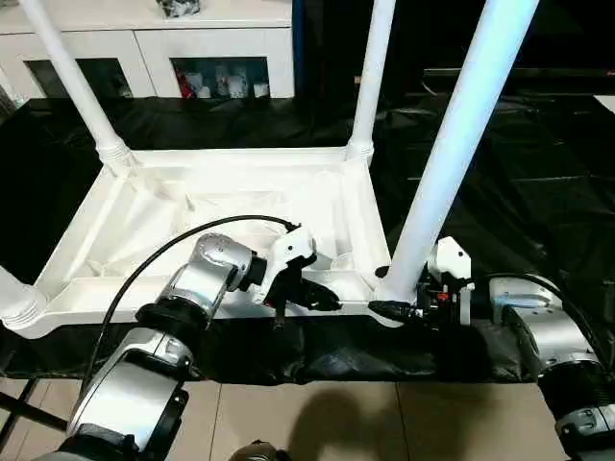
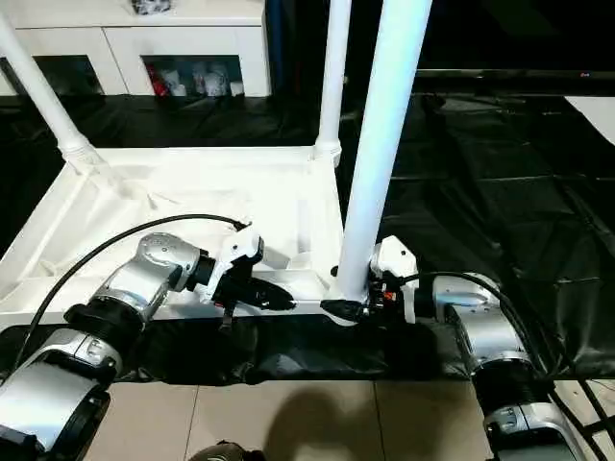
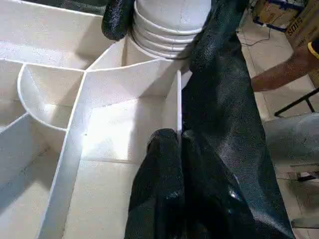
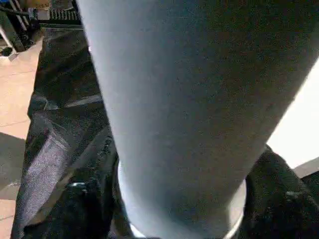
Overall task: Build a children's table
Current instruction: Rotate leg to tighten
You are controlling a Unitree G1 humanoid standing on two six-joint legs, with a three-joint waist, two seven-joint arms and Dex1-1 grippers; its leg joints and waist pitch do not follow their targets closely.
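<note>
1. My left pincer (image 1: 322, 298) is clenched on the near rim of the upturned table top (image 1: 163, 216).
2. My right pincer (image 1: 389, 309) sits at the near leg (image 1: 452, 154) base; grip unclear.
3. Table lies on the black-covered worktop (image 1: 519, 173).

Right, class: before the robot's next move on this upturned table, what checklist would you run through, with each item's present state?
1. Table top lies underside up on the black sheet: ok.
2. Far left leg, far right leg and near left leg stand at their corners: ok.
3. Near right leg fully seated in its socket: cannot tell.
4. Right gripper at that leg's base: ok.
5. Left gripper, jaws shut on the near rim: ok.
6. Person's arm clear of the work: ok.
</note>
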